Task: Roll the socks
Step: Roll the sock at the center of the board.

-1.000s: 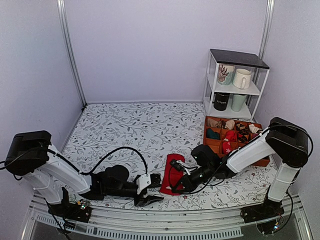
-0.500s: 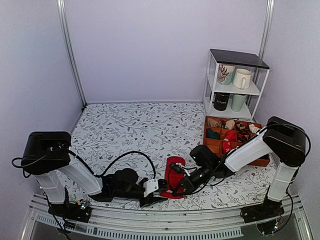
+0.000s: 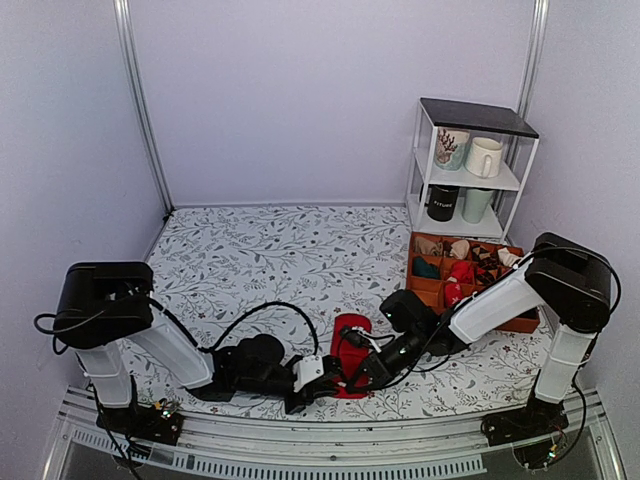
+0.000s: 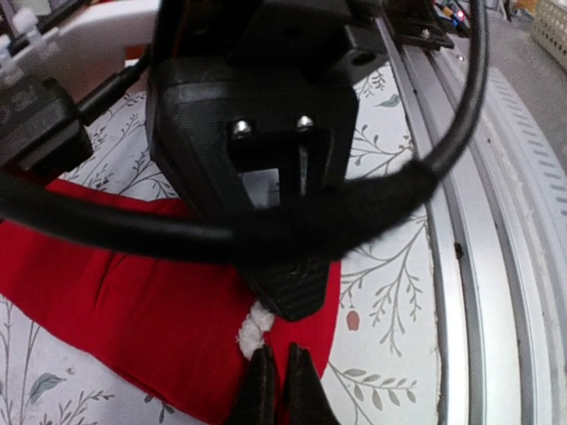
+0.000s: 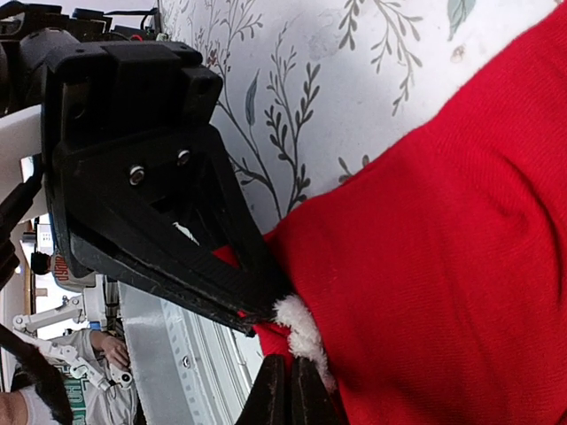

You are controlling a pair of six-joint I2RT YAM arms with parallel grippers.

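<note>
Two arms reach low over the table (image 3: 260,250) and meet near its near edge, just right of centre. One red piece of fabric, the socks (image 3: 351,334), lies flat there, its long axis running near to far. You cannot count from any view whether it is one layer or two.

Two grippers work at the socks' near end. In the left wrist view the left gripper (image 4: 278,367) is narrowed to a thin slit on the red hem. In the right wrist view the right gripper (image 5: 288,376) is equally narrow, pinching the same hem. One white mark (image 5: 297,320) sits just beyond its tips. Both pairs of fingers are cut off by the bottom edge of their own views.

From above, the two grippers cover the socks' near end, so the hem and the mark are hidden there.

One shelf (image 3: 470,172) stands at the far right and carries four mugs (image 3: 484,156), two on each level. One orange tray (image 3: 420,285) lies in front of it. Its sock bundles are too small to count.
</note>
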